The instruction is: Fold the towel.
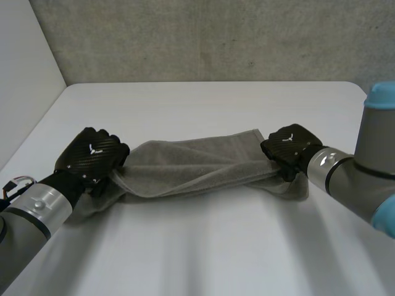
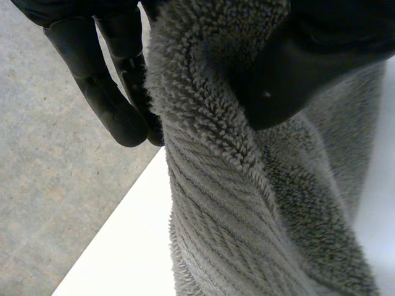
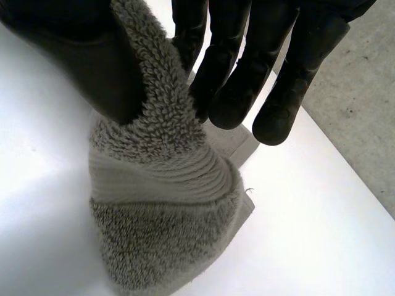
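Note:
A grey towel [image 1: 194,165] lies stretched in a long band across the white table [image 1: 203,246], partly folded lengthwise. My left hand [image 1: 92,157] is shut on the towel's left end, its knuckles up. In the left wrist view the thumb [image 2: 296,80] presses the fluffy towel [image 2: 247,203] against the fingers [image 2: 105,92]. My right hand [image 1: 290,148] is shut on the towel's right end. In the right wrist view the thumb [image 3: 86,68] and fingers [image 3: 241,80] pinch a bunched corner of the towel [image 3: 160,197], which hangs down onto the table.
A grey concrete wall [image 1: 216,37] stands behind the table's far edge. A pale wall [image 1: 24,80] borders the table at the left. Bare table surface lies in front of the towel and beyond it.

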You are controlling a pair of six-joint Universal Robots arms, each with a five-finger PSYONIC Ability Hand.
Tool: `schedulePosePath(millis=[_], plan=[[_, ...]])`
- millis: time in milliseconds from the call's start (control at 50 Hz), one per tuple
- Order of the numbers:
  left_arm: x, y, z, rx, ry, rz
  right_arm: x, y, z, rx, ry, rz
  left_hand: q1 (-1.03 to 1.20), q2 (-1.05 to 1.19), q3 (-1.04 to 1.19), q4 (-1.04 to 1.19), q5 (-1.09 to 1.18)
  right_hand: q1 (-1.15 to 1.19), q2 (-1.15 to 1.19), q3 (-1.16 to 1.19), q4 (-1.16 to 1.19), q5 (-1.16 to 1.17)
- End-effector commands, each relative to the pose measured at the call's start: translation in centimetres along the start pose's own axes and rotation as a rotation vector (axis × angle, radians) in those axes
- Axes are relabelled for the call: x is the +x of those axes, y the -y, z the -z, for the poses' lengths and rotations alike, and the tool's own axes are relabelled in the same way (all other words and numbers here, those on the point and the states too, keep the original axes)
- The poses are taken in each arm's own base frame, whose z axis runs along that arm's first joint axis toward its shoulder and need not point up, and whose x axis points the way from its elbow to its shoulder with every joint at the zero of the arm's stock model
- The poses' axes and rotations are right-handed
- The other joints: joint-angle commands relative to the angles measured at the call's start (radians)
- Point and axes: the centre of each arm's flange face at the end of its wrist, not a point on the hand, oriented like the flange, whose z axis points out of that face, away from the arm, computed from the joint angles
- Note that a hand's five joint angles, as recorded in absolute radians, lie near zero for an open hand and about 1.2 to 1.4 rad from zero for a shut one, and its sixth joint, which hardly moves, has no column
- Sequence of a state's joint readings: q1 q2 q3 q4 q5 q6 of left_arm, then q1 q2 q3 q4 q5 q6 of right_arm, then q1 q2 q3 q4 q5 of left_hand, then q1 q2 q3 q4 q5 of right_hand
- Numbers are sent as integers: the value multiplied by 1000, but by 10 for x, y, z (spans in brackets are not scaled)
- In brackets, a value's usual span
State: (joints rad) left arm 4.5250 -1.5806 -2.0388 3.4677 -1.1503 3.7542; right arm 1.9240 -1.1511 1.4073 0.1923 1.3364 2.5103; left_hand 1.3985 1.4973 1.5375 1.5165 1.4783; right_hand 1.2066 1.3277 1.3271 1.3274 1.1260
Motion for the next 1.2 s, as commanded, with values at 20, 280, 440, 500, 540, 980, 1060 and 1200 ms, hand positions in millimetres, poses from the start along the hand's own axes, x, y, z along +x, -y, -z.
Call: schedulePosePath(millis=[20, 280, 440, 500, 540, 980, 1060, 1200], plan=[[-18, 4, -20, 56, 43, -33, 19, 31, -2, 82, -30, 52, -2, -101, -141, -120, -257, 190, 69, 69, 69, 96], [-150, 155, -87, 667, 682, 178, 109, 181, 10, 1042, -776, 202, -2, -101, -141, -120, -257, 190, 69, 69, 69, 96], [-123, 120, -99, 532, 580, 276, 99, 163, 4, 847, -650, 157, -2, -101, -141, -120, -257, 190, 69, 69, 69, 96], [-94, 86, -101, 434, 475, 275, 89, 145, -6, 754, -566, 150, -2, -101, -141, -120, -257, 190, 69, 69, 69, 96], [-80, 73, -100, 410, 422, 270, 82, 132, -16, 698, -523, 153, -2, -101, -141, -120, -257, 190, 69, 69, 69, 96], [32, -57, -29, 50, 196, -44, -48, -55, -23, 5, -12, 80, -2, -101, -141, -120, -257, 190, 69, 69, 69, 96], [34, -59, -26, 38, 192, -45, -49, -55, -20, 3, -10, 80, -201, -300, -340, -319, -456, 190, 69, 69, 69, 96], [37, -64, -21, 9, 192, -41, -49, -57, -18, -6, -19, 74, -662, -761, -801, -780, -916, 190, 69, 69, 69, 96]])
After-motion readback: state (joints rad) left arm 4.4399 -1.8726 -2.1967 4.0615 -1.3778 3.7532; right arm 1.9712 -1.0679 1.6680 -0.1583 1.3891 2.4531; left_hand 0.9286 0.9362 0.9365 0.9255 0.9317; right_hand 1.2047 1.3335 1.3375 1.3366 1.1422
